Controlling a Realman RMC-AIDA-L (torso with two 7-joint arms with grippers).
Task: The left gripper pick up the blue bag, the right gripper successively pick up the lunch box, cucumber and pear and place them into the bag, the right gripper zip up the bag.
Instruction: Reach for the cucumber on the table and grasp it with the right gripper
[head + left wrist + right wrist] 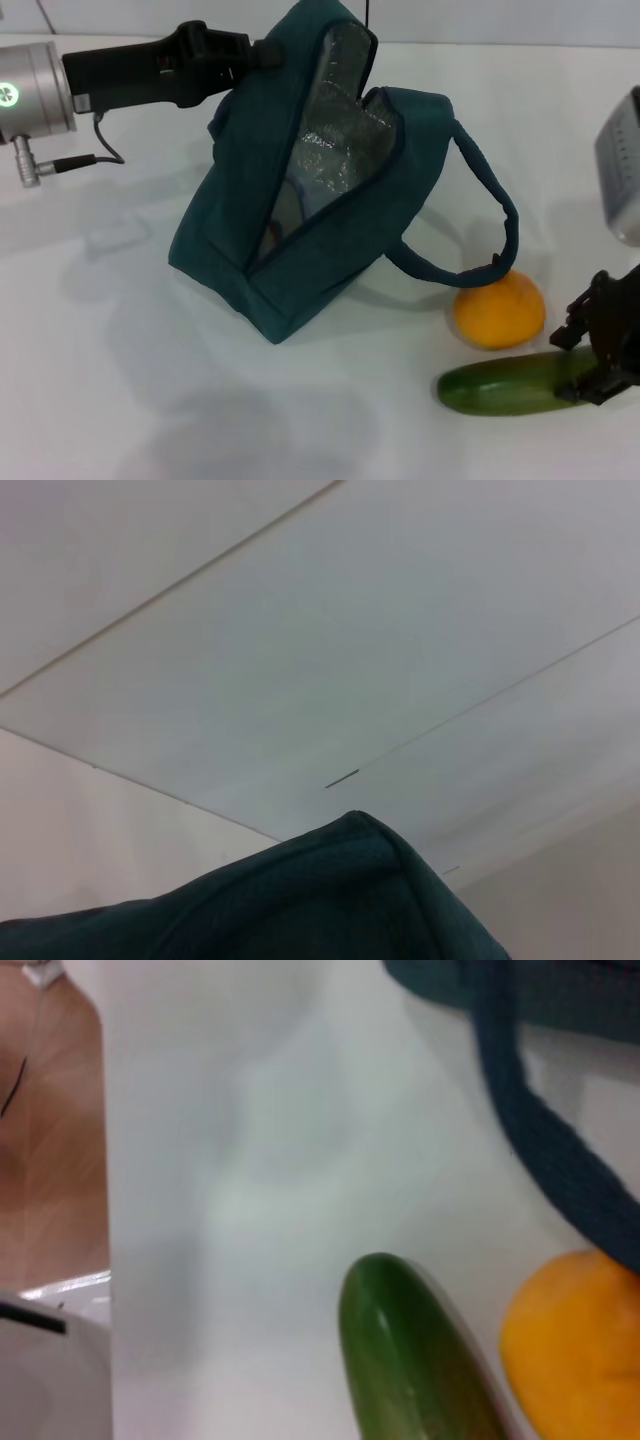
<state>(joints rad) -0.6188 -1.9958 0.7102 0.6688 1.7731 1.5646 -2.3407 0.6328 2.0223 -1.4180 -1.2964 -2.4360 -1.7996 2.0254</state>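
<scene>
So the left gripper [262,52] is clamped on the top edge of the blue bag [255,235], holding it unzipped on the table [120,380]. Right of it, the pear [499,310] touches the strap. The cucumber [515,382] lies left-right; the right gripper [590,365] is at its right end, part open.
</scene>
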